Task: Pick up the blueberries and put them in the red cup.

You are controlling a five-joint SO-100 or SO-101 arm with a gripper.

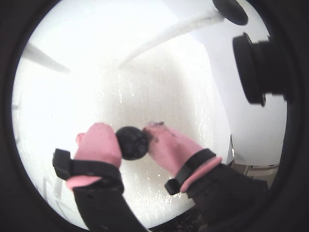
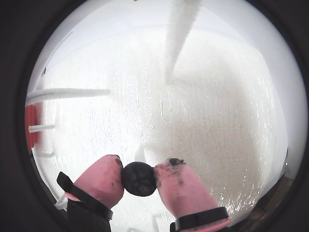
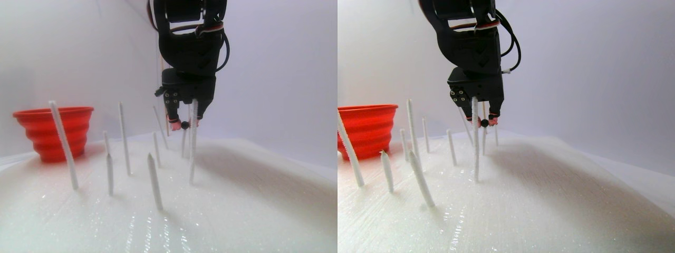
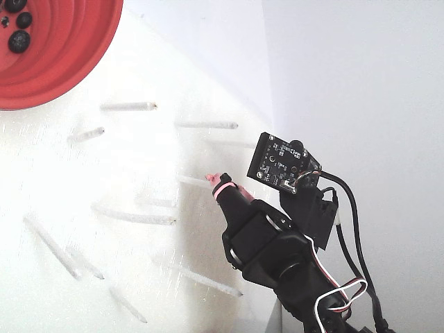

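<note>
My gripper [image 1: 132, 136] is shut on one dark blue-black blueberry [image 1: 133, 144], pinched between its pink fingertips and held above the white foam. Both wrist views show this; in the other one the gripper [image 2: 140, 173] holds the berry [image 2: 138, 180] the same way. In the stereo pair view the gripper [image 3: 183, 125] hangs among white stalks, well to the right of the red cup [image 3: 52, 132]. The fixed view shows the red cup [image 4: 76, 62] at the top left with three blueberries [image 4: 19, 41] inside, and the gripper [image 4: 216, 180] far from it, lower right. Other berries outside the cup are not in view.
Several thin white stalks [image 3: 154, 182] stand up from the white foam bed [image 3: 253, 200] between the gripper and the cup; one tall stalk [image 3: 193, 139] is right beside the gripper. A white wall runs behind. A sliver of red [image 2: 30, 125] shows at the left of a wrist view.
</note>
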